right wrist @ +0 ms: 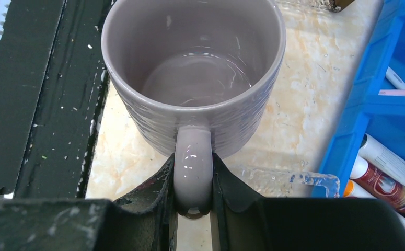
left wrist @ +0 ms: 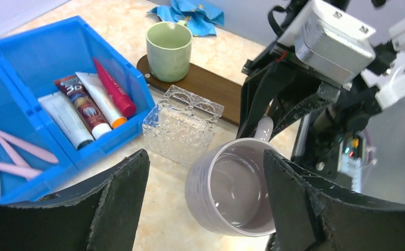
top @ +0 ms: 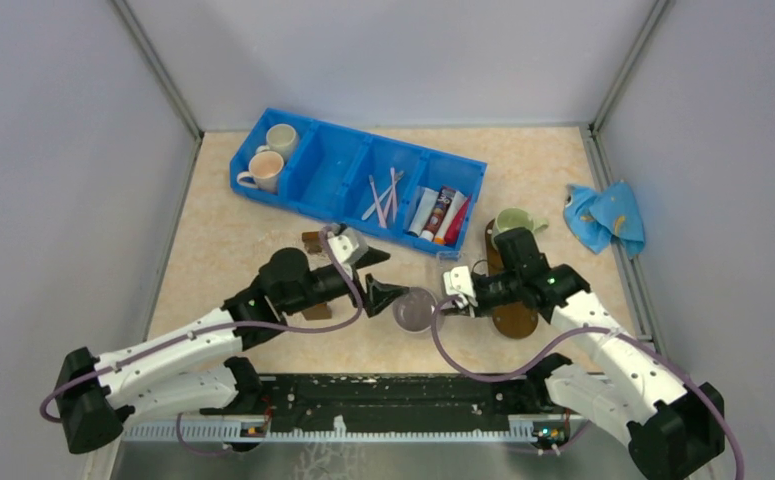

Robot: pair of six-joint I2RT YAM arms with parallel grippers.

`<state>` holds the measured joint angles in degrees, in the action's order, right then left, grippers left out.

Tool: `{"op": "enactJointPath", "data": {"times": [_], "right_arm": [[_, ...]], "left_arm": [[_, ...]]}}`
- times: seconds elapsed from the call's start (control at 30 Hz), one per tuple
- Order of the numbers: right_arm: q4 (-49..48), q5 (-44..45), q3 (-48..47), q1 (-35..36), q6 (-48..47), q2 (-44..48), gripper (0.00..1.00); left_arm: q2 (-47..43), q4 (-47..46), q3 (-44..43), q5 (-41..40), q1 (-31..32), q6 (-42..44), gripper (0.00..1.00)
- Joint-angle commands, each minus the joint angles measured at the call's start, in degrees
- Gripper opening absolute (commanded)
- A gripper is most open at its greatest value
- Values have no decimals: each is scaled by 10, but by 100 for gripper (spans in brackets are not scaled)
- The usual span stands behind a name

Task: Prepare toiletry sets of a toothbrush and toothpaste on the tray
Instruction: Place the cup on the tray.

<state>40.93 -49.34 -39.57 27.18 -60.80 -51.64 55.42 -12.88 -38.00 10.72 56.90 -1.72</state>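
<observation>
From above, the left gripper (top: 379, 277) is standing wide open around the near side of a lilac mug (top: 415, 310), while the right gripper (top: 450, 300) is reaching in from the other side. The tray (top: 515, 320) is lying under the right arm with a green mug (top: 511, 220) at its far end. The toothbrushes (top: 383, 197) and toothpaste tubes (top: 441, 213) are all lying in the blue bin (top: 308, 175), none on the tray.

Through the left wrist camera, the jaws are flanking the lilac mug without touching it. A clear glass holder (left wrist: 182, 125) is standing between bin and tray.

Through the right wrist camera, the right jaws are pinching the mug's handle, nearly closed, and carrying the grip alone. Whether the mug's base is resting on the table (right wrist: 304, 78) I cannot tell.

This looks like a handover, with the mug probably going to the tray as a holder. Next, the left gripper should be closing on the mug, and the right should be letting go of the handle
</observation>
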Motion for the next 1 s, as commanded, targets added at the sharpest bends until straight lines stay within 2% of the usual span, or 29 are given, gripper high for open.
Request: {"op": "enactJointPath", "data": {"times": [0.0, 0.13, 0.33, 0.47, 0.8, 0.9, 0.93, 0.97], "right_arm": [[-36, -62, -52, -4, 14, 20, 0], [-37, -55, -53, -6, 21, 18, 0], [-38, -46, -53, -7, 23, 16, 0], [-42, -37, -50, -7, 25, 15, 0], [-56, -14, -46, -7, 34, 10, 0], [-57, -10, -45, -7, 34, 9, 0], [-57, -10, -44, -7, 34, 9, 0], [-57, -10, -44, -7, 34, 9, 0]], "left_arm": [[-43, -50, 37, -74, 2, -180, 86], [-35, 36, 19, -117, 2, -295, 87], [8, 160, -28, -137, 4, -376, 85], [47, 231, -68, -139, 9, -378, 81], [151, 319, -159, -129, 33, -343, 63], [177, 339, -177, -125, 37, -332, 61], [184, 346, -181, -124, 37, -327, 59], [188, 350, -184, -122, 37, -323, 51]]}}
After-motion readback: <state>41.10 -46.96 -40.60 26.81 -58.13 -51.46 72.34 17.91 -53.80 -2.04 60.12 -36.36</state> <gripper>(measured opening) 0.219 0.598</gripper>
